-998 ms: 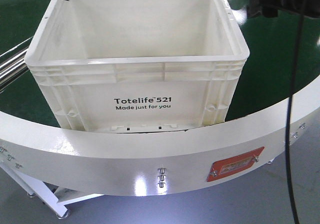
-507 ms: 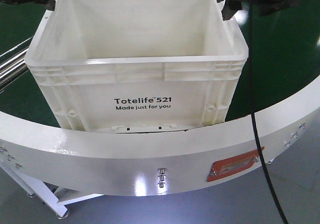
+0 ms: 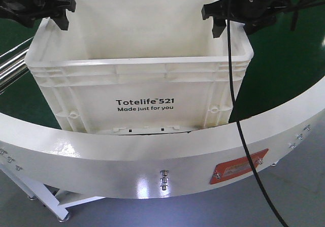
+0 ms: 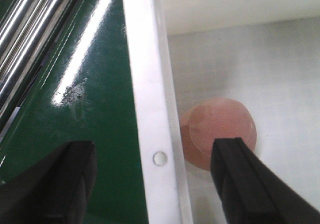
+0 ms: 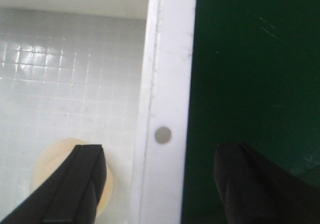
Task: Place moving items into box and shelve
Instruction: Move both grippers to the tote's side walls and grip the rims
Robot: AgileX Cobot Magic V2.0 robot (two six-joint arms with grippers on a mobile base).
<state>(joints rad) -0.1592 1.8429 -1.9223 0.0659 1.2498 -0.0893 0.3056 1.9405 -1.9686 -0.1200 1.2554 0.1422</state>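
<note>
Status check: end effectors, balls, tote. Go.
Left end effector open, straddling tote rim. Right end effector open, straddling opposite rim. Pink ball and pale ball inside tote. No obstruction visible.

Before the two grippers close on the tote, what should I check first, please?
1. Left gripper open, one finger on each side of the white tote's left rim: ok.
2. Right gripper open, astride the right rim: ok.
3. Pinkish-brown ball inside the tote: ok.
4. Pale yellow ball inside the tote: ok.
5. Inner fingers clear of both balls: cannot tell.
6. Fingers low enough to grip the walls: cannot tell.
</note>
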